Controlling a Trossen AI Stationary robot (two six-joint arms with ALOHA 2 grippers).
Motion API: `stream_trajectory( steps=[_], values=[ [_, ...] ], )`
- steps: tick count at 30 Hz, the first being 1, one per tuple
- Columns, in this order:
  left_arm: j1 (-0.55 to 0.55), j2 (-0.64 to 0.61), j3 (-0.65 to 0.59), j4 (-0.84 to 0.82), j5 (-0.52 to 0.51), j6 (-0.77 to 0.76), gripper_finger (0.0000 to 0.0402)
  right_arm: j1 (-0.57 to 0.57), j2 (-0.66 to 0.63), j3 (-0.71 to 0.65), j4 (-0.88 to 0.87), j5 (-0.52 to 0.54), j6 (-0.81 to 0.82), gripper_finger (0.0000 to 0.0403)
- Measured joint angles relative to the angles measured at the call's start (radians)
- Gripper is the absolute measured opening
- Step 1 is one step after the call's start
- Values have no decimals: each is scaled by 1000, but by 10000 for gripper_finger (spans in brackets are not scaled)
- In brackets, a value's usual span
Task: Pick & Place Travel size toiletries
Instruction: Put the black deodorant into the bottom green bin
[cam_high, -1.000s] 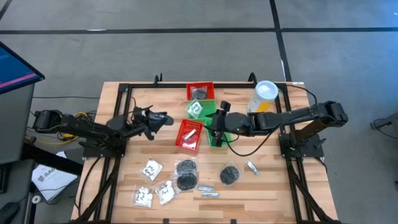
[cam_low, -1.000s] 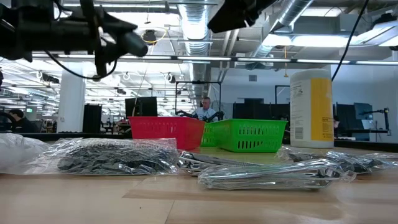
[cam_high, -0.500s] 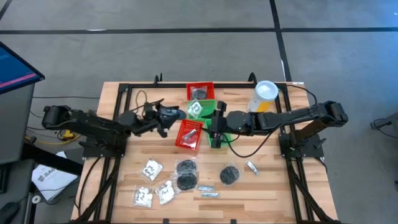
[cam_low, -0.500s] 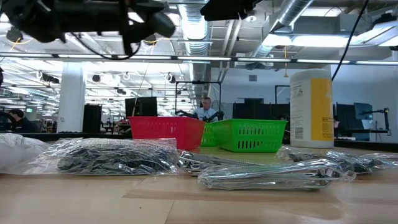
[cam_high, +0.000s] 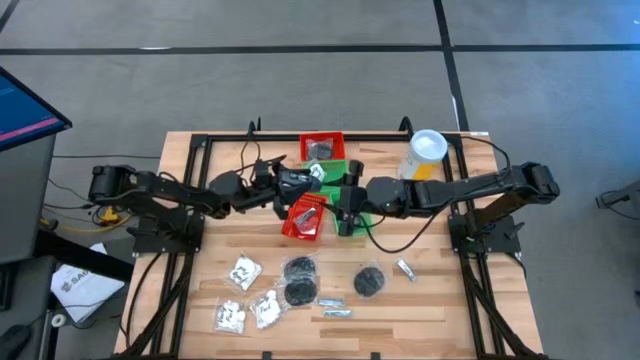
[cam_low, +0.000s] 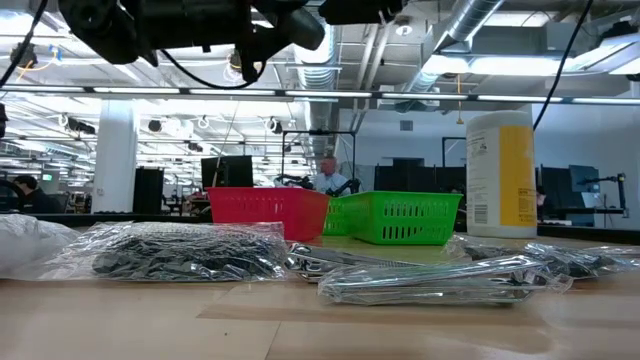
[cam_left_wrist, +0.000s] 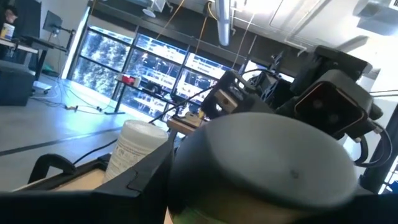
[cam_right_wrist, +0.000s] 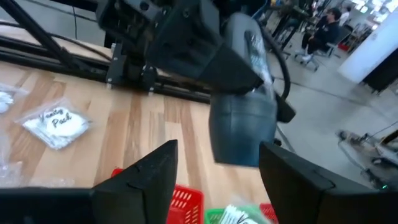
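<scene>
Both grippers meet over the red basket at mid-table. The left gripper reaches in from the left and hangs just above that basket's far edge. It carries a squat dark grey piece, which fills the near field of the left wrist view. The jaws look clamped wide on it, though their contact is not plainly shown.

The right gripper sits just beside the basket, over the green basket, pointing toward the left arm. Its fingers stand released and well parted, with nothing between them. The dark piece lies straight ahead of these jaws and above them, apart from both fingers. Its long axis cannot be told.

Judgement: the left arm is the nearer and the only one engaged, and the basket lies directly below its load.

The other toiletries remain on the table's near half, well apart from both arms: white packets, black discs and silvery sachets.
</scene>
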Motion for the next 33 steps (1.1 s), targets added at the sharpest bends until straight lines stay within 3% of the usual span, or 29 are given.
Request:
stream_trajectory(
  steps=[9, 17, 23, 29, 33],
  values=[
    [0, -1, 3, 30, 0, -3, 201, -24, 50, 4, 115, 15, -49, 259],
    [0, -1, 3, 37, 0, -4, 201, -48, 135, 51, 155, 25, -94, 263],
    [2, -3, 2, 45, -21, 0, 203, -55, 177, 108, 146, 93, -98, 263],
    [1, -3, 3, 45, -10, 7, 201, -54, 172, 111, 144, 109, -89, 249],
    [0, -3, 3, 46, -6, 4, 204, -52, 172, 111, 146, 127, -70, 204]
  ],
)
